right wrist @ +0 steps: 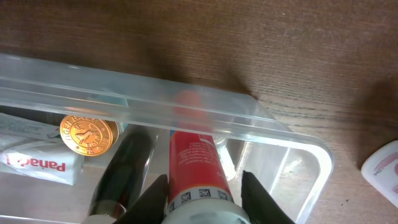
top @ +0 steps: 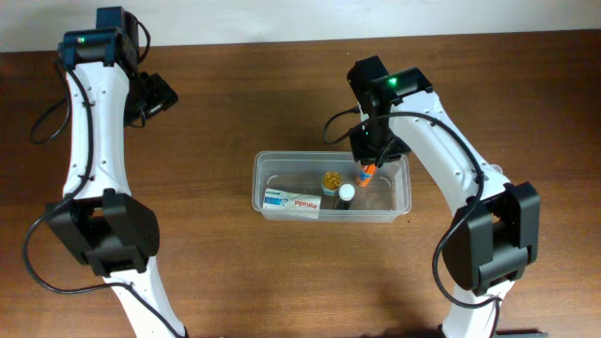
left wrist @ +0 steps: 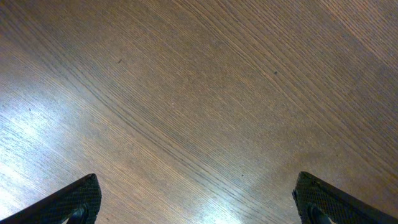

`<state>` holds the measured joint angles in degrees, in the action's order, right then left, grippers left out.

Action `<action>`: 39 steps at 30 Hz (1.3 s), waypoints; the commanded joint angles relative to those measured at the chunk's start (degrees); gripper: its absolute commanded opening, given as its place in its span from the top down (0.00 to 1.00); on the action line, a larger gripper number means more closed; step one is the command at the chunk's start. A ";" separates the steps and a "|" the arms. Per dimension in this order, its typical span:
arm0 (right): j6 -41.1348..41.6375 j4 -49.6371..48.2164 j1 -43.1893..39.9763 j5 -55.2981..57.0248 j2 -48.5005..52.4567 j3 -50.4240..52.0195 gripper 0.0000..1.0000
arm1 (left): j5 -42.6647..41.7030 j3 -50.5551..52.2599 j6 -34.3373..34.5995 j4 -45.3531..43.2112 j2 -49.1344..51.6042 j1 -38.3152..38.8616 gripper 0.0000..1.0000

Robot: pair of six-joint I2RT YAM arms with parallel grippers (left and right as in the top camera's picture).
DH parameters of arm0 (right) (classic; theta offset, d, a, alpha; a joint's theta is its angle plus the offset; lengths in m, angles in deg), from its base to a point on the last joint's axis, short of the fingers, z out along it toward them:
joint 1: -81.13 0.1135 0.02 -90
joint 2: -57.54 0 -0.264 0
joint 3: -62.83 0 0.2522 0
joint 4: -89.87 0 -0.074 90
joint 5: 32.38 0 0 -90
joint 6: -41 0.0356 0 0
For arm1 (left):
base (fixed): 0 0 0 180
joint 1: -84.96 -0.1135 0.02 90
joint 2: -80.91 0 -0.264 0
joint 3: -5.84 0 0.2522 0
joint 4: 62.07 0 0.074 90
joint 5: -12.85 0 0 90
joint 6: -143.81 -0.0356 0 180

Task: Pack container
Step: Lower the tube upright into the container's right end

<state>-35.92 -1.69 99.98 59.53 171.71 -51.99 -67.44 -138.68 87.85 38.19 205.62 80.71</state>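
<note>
The clear plastic container (top: 398, 203) sits at the table's centre. It holds a white box (top: 291, 201), a gold-lidded jar (top: 331, 180) and a dark bottle with a white cap (top: 346, 194). My right gripper (top: 368, 158) is shut on a red tube (top: 365, 173) and holds it over the container's right part. In the right wrist view the tube (right wrist: 194, 158) points down between the fingers (right wrist: 204, 179), past the container's rim (right wrist: 267, 118), beside the dark bottle (right wrist: 124, 171), gold lid (right wrist: 88, 134) and box (right wrist: 37, 158). My left gripper (top: 155, 94) is open over bare wood (left wrist: 196, 180).
A white and pink object (right wrist: 382, 171) lies on the table just outside the container's corner, at the right edge of the right wrist view. The brown wooden table (top: 207, 272) surrounds the container; a pale wall runs along the far edge.
</note>
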 commanded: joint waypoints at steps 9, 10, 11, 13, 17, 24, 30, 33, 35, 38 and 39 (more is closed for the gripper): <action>0.07 0.04 0.26 0.07 -0.52 0.28 0.57 | 0.63 -0.63 -0.70 0.13 -1.62 -0.15 0.01; 0.04 0.07 0.26 0.07 -0.52 0.28 0.56 | 0.63 -0.63 -0.70 0.13 -1.62 -0.15 0.01; 0.04 0.09 0.26 0.07 -0.52 0.28 0.55 | 0.63 -0.63 -0.70 0.11 -1.62 -0.15 0.01; 0.07 0.09 0.26 0.07 -0.52 0.28 0.53 | 0.63 -0.63 -0.70 0.13 -1.62 -0.15 0.01; 0.07 0.09 0.28 0.07 -0.52 0.28 0.46 | 0.63 -0.63 -0.70 0.13 -1.62 -0.15 0.01; 0.09 0.09 0.28 0.04 -0.55 0.28 0.40 | 0.63 -0.63 -0.70 0.13 -1.62 -0.15 0.01; 0.07 0.11 0.28 0.02 -0.52 0.28 0.30 | 0.63 -0.63 -0.70 0.13 -1.62 -0.15 0.01; 0.07 0.20 0.28 0.00 -0.52 0.28 0.25 | 0.63 -0.63 -0.70 0.13 -1.62 -0.15 0.01; 0.09 0.42 0.28 -0.02 -0.52 0.28 0.19 | 0.63 -0.63 -0.70 0.13 -1.62 -0.15 0.01; 0.07 0.52 0.26 -0.15 -0.52 0.28 0.19 | 0.63 -0.63 -0.70 0.13 -1.62 -0.15 0.01; 0.07 0.52 0.26 -0.15 -0.52 0.28 0.18 | 0.63 -0.63 -0.70 0.11 -1.62 -0.15 0.01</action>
<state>-35.90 -1.28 99.98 59.53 171.71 -51.99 -67.44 -138.71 87.85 38.19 205.62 80.71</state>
